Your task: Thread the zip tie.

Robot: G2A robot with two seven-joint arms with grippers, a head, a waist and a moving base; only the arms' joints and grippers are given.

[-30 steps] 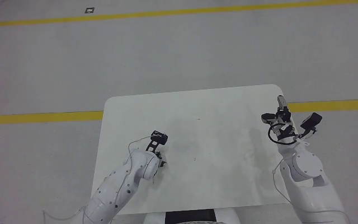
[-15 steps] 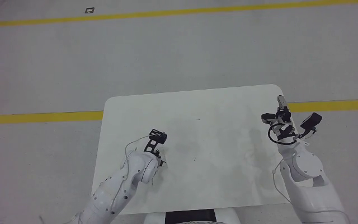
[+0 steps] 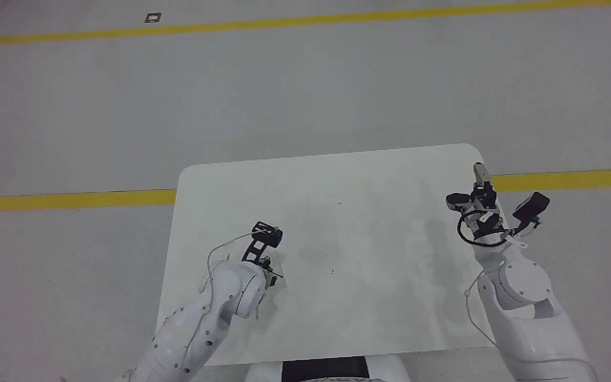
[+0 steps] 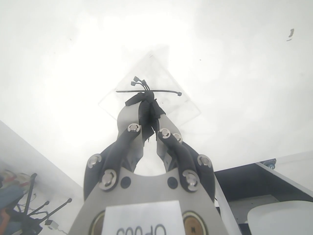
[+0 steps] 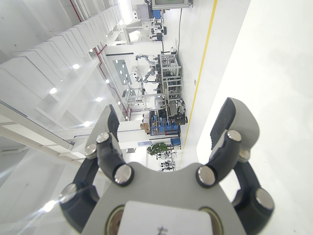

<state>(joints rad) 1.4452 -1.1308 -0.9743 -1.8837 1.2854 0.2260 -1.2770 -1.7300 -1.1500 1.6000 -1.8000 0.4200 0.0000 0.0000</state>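
My left gripper [image 4: 147, 99] is shut, and a black zip tie [image 4: 168, 92] lies crosswise right at its fingertips, pinched near the middle. Three more black zip ties [image 4: 137, 80] stick out past the tips, heads pointing away. All sit over a clear square sheet [image 4: 176, 103] on the white table [image 3: 382, 210]. From above, the left gripper [image 3: 265, 244] is over the table's near left part. At the table's right edge my right gripper [image 3: 506, 189] stands open with nothing in it, its pads [image 5: 221, 121] facing the room.
The table's near left edge [image 4: 49, 157] runs close behind the left gripper. A small dark speck [image 3: 332, 271] marks the tabletop. Yellow floor lines [image 3: 86, 200] run beyond the table.
The left arm has shifted slightly to the left, and its gripper has moved a little with it. The right arm has kept still.
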